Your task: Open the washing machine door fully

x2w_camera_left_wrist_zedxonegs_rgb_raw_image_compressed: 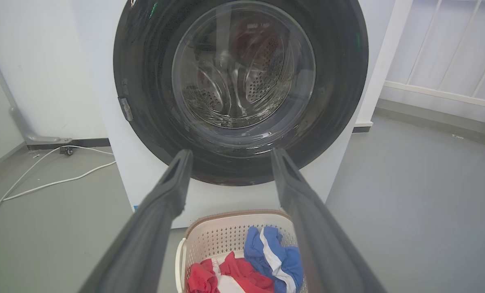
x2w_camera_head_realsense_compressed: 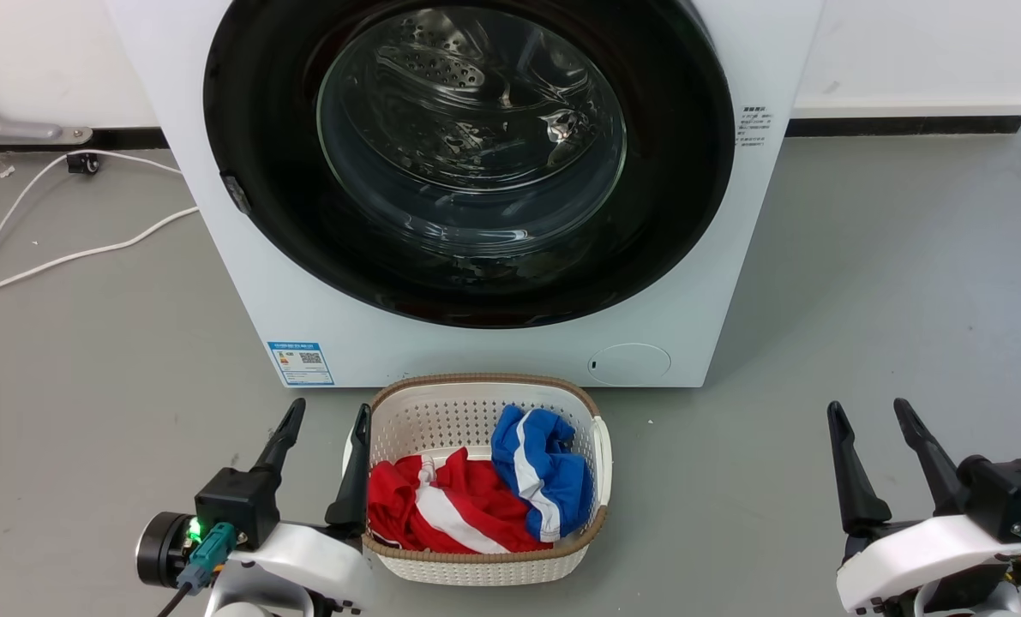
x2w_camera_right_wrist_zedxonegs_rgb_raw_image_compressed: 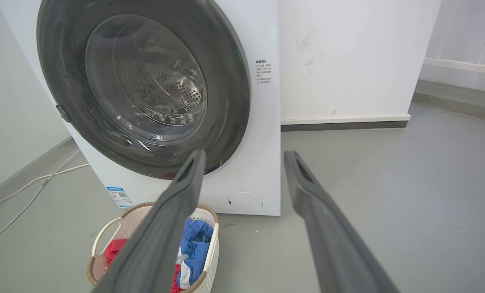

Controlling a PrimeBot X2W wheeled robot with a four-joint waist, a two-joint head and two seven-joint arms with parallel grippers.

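Head view: the washing machine door (x2w_camera_head_realsense_compressed: 471, 154) sits shut, flush on the front of the washing machine (x2w_camera_head_realsense_compressed: 476, 351), covering most of that front.

- Left claw (x2w_camera_head_realsense_compressed: 328, 411): fingers apart, holding nothing, low before the machine, toward its left corner.
- Right claw (x2w_camera_head_realsense_compressed: 868, 407): fingers apart, holding nothing, before the machine and out past its right side.
- Laundry basket (x2w_camera_head_realsense_compressed: 476, 378) with red and blue clothes stands on the floor just before the machine, below the door's lower edge.
- White cables (x2w_camera_head_realsense_compressed: 73, 253) lie on the floor to the machine's left.

Handling (judgement):
- Door is a rigid disc, probably heavy for its width. The black face is glossy and likely slippery, so a finger pressed flat on it would skid.
- The glass bowl at the centre offers no hold and should not be knocked.
- The one place to take hold looks like the door's right edge, also seen in the left wrist view (x2w_camera_left_wrist_zedxonegs_rgb_raw_image_compressed: 125, 109). The right claw is the nearer one.
- Small grey tab on the left looks like the hinge, so the door should open from its right edge.
- Expect latch resistance first, then a free swing in an arc. The pull should follow that arc, not a straight line.
- Whether the swinging door passes over the basket, I cannot tell
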